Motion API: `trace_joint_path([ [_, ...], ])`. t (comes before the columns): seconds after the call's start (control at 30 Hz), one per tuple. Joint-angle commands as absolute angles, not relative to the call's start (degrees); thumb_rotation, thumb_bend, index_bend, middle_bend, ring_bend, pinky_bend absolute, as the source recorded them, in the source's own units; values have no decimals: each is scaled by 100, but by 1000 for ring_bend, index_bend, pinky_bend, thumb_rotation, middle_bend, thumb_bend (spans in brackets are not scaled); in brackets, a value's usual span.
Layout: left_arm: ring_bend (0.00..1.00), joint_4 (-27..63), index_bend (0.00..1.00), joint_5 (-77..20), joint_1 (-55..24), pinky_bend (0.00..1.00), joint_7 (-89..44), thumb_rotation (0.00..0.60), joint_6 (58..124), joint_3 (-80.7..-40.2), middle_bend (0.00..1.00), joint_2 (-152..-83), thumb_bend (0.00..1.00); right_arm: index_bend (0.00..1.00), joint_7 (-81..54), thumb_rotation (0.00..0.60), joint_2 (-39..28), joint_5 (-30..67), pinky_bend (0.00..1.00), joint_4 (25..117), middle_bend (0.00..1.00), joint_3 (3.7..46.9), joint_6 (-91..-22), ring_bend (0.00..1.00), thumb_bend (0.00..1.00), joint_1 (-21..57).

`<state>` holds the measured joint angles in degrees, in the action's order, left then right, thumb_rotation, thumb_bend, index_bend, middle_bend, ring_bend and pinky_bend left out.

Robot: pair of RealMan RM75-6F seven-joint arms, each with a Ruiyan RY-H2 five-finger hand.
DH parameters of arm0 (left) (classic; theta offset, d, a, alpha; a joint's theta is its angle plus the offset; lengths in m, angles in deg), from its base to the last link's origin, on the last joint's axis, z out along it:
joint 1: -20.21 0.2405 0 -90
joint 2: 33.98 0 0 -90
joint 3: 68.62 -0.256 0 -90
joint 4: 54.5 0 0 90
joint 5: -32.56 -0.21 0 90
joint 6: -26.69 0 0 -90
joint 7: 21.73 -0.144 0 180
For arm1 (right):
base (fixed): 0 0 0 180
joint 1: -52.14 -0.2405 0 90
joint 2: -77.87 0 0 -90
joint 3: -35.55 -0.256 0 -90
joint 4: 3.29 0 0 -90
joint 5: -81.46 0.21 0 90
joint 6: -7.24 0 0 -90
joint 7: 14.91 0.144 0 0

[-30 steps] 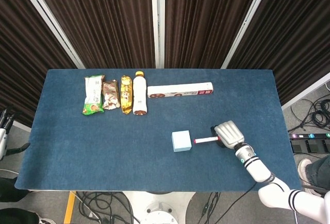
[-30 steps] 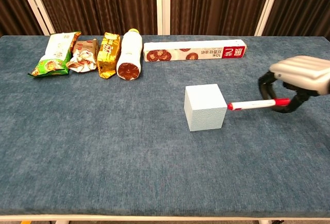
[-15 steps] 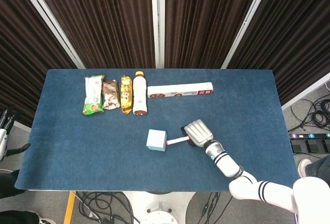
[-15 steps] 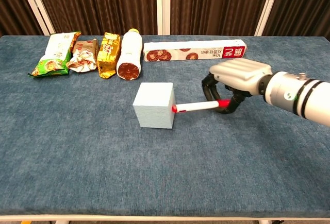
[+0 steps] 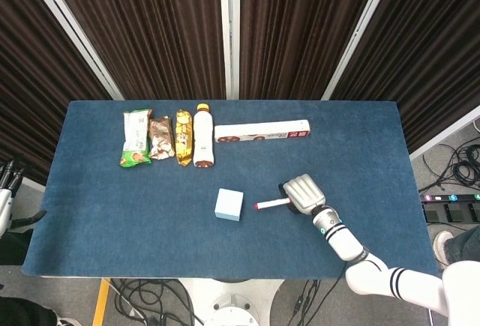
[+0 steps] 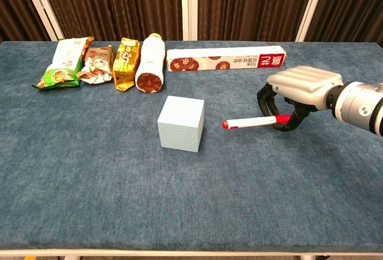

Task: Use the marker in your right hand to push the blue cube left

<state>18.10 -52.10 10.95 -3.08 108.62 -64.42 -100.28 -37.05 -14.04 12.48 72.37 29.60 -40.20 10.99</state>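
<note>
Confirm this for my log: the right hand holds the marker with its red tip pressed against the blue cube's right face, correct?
Not quite. The right hand does hold the marker, but its red tip is not touching the blue cube: bare table shows between them. The chest view shows the gap plainly, and the head view agrees.

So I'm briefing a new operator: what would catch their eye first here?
Probably the pale blue cube alone at mid-table, with the red-tipped white marker pointing at it across a gap, held by the right hand. Next, the row of snack packets along the far edge.
</note>
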Motion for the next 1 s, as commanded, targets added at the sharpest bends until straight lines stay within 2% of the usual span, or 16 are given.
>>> trace_joint_path([
  [0.03,13,1808,185,-5202,1084,102,-297,600,10854,-6428,107,-10016,40,627,-3733,600,-1468,1282,1000,7233,621,2942,-4004,974,327,1058],
  [0.2,14,1771,185,-5182,1105,101,-259,600,10848,-6435,107,-9994,41,602,-3891,600,-1727,1461,1000,7101,622,2816,-3916,975,326,879],
  [0.6,14,1569,184,-5137,1163,101,-6,600,10855,-6432,107,-9990,41,646,-4509,600,-2439,2145,1000,6768,624,2453,-3652,978,325,245],
  [0.83,14,1507,185,-5148,1191,101,45,600,10872,-6449,106,-10015,41,651,-4770,600,-2647,2396,1000,6767,625,2325,-3703,977,327,-23],
  [1.0,14,1465,185,-5140,1181,102,75,600,10842,-6443,107,-10017,41,638,-4917,600,-2659,2571,1000,6767,625,2384,-3763,978,328,-68],
])
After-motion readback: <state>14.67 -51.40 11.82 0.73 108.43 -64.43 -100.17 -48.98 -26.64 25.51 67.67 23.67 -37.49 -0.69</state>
